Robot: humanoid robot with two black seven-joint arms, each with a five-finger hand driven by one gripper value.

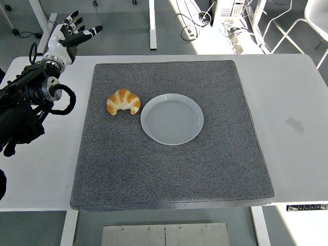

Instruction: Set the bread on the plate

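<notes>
The croissant (123, 101) lies on the grey mat (169, 154), left of the plate (172, 119) and just beside its rim, not on it. The plate is pale, round and sits near the mat's centre. The mat covers most of the white table (287, 102). The left hand (69, 35) is raised over the table's far left corner, well apart from the croissant, its fingers (91, 31) spread wide and holding nothing. The black left arm (25, 97) enters from the left edge. A small strip of tape (295, 124) lies on the table to the right of the mat.
</notes>
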